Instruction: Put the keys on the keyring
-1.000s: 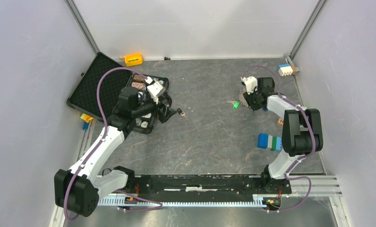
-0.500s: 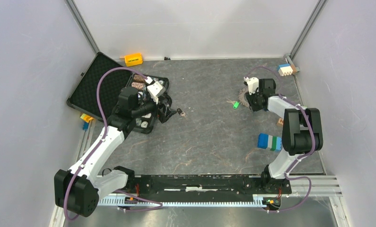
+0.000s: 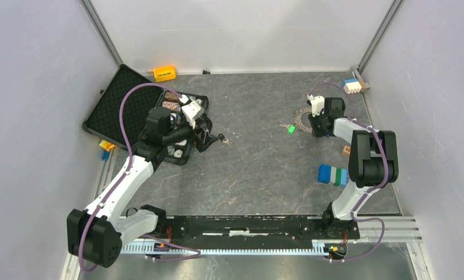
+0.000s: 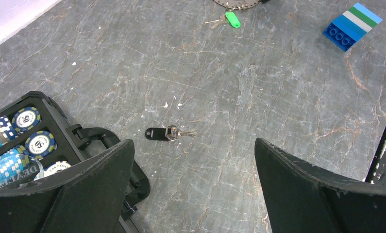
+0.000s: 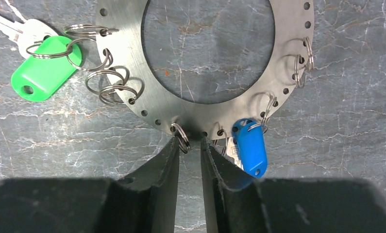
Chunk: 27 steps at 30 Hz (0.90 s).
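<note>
Right gripper closing at keyring edge, blue key point(image 5: 249, 147) beside; left gripper point(image 4: 192, 145) spread above black key point(image 4: 162, 132).

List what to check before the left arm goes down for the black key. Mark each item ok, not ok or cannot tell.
1. Left gripper jaws open wide: ok.
2. Small black-headed metal key lies flat on the grey table, between the jaws in the left wrist view: ok.
3. Black key apart from the black poker chip case: ok, though the case handle is close.
4. Blue-headed key hangs from the flat grey metal ring: ok.
5. Green-headed key linked to that ring through split rings: ok.
6. Right gripper holds the ring firmly: not ok; its jaws are still closing at the ring's edge.
</note>
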### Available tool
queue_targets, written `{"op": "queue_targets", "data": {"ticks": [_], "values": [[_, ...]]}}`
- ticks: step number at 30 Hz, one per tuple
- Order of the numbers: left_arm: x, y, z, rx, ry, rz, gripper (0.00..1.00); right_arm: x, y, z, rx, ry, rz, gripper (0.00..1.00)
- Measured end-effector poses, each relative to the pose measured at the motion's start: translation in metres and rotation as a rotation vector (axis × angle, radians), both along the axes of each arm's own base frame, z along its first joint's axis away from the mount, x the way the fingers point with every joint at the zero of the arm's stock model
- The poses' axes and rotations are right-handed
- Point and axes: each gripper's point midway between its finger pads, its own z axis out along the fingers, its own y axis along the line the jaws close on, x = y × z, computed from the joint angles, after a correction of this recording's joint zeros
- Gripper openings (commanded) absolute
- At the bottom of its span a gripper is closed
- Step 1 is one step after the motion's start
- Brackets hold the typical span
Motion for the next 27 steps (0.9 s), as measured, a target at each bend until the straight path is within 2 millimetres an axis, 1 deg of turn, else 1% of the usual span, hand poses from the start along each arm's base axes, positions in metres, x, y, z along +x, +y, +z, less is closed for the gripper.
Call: {"op": "queue_targets", "data": {"ticks": [3,9,12,15,17,18,21,24,26,27], "values": [[0.0,0.0,0.0,0.0,0.0,-0.001,1.0,0.0,0.002,0.0,0.007,-0.001,0.005,0.23],[0.0,0.0,0.0,0.0,0.0,-0.001,1.0,0.001,0.007,0.0,0.034,-0.001,0.024,0.23],[0.0,0.0,0.0,0.0,0.0,-0.001,1.0,0.002,0.008,0.0,0.04,-0.002,0.027,0.2],[0.0,0.0,0.0,0.0,0.0,-0.001,1.0,0.002,0.008,0.0,0.04,-0.002,0.028,0.12],[0.0,0.0,0.0,0.0,0.0,-0.001,1.0,0.002,0.008,0.0,0.038,-0.002,0.031,0.03],[0.0,0.0,0.0,-0.001,0.0,-0.001,1.0,0.002,0.008,0.0,0.035,-0.002,0.034,0.0],[0.0,0.0,0.0,0.0,0.0,-0.001,1.0,0.002,0.006,0.0,0.024,-0.005,0.052,0.0],[0.0,0.0,0.0,-0.001,0.0,-0.001,1.0,0.002,0.009,0.003,0.021,-0.013,0.107,0.0],[0.0,0.0,0.0,-0.001,0.001,-0.001,1.0,0.0,0.015,0.012,0.025,-0.029,0.167,0.0],[0.0,0.0,0.0,0.0,0.002,-0.002,1.0,-0.001,0.018,0.02,0.026,-0.045,0.201,0.0]]}}
